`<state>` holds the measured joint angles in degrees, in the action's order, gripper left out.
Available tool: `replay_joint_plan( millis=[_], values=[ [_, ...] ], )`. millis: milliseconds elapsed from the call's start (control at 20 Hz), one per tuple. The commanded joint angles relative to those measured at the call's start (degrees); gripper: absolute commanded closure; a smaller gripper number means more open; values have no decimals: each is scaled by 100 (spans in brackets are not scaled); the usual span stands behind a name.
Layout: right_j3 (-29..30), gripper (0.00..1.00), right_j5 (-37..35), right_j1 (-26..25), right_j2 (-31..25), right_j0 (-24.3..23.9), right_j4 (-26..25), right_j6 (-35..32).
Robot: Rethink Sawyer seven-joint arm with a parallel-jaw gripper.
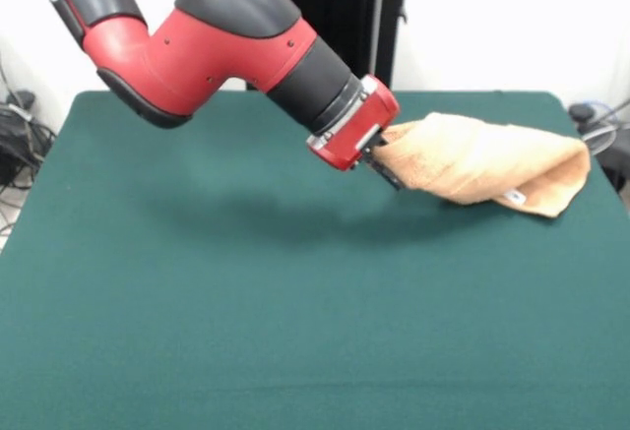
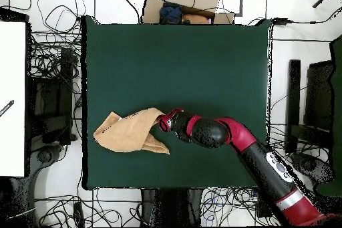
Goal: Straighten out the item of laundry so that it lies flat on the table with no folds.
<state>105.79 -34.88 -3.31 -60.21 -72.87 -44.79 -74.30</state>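
The peach-orange towel [image 1: 487,162] lies bunched and folded over itself at the right of the dark green table [image 1: 246,312], with a small white label [image 1: 513,197] showing at its lower edge. My gripper [image 1: 386,159] is shut on the towel's left corner and holds it slightly raised. In the overhead view the towel [image 2: 130,133] lies near the table's left edge, folded into a wedge, and my gripper [image 2: 162,120] grips its right tip. The red and black arm [image 2: 227,135] reaches in from the lower right.
A cardboard box [image 2: 184,5] with items stands past the table's [image 2: 200,51] far edge in the overhead view. Cables and equipment [image 2: 50,91] crowd the floor on both sides. The towel lies close to the table's edge.
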Motion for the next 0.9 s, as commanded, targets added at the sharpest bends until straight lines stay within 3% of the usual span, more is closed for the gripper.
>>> replay_joint_plan(
  millis=[50, 200, 550, 900],
  values=[
    [-80, 100, 156, -333, -70, -33, -272, 1460],
    [-90, 100, 195, -313, -44, -10, -234, 1436],
    [-46, 100, 615, 492, 186, 589, -201, 52],
    [-151, 100, 930, 949, 568, 1124, -65, -613]
  ],
)
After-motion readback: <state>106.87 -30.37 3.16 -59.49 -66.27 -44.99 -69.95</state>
